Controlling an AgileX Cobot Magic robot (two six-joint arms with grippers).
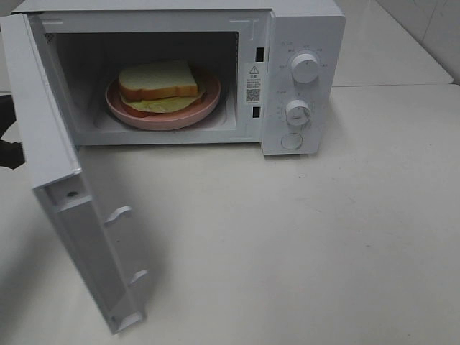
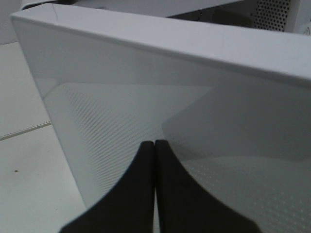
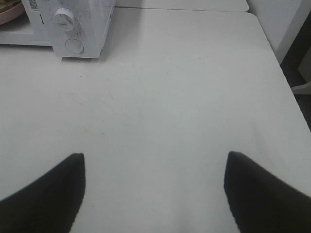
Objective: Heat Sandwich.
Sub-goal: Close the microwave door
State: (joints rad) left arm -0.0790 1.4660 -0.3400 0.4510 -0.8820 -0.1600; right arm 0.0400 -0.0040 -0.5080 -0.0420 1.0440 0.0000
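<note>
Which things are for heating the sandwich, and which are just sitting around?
For the job: sandwich; plate under it; microwave; its open door; upper knob; lower knob; shut left end effector near the door.

Just there: table; second table behind; open right end effector, idle over the table.

White microwave point(image 1: 302, 43) on the pale surface point(image 1: 323, 237), door point(image 1: 57, 144) swung wide open. Inside, the sandwich point(image 1: 158, 80) sits on a round pink plate point(image 1: 162, 118) (filling poking out under the top slice). Upper knob point(image 1: 305, 67), lower knob point(image 1: 297, 112) and a round button point(image 1: 291, 141) run down the panel. A dark bit of the left arm point(image 1: 10, 153) peeks out past the door's outer side, its pincer hidden; the sandwich is across the door from it.
</note>
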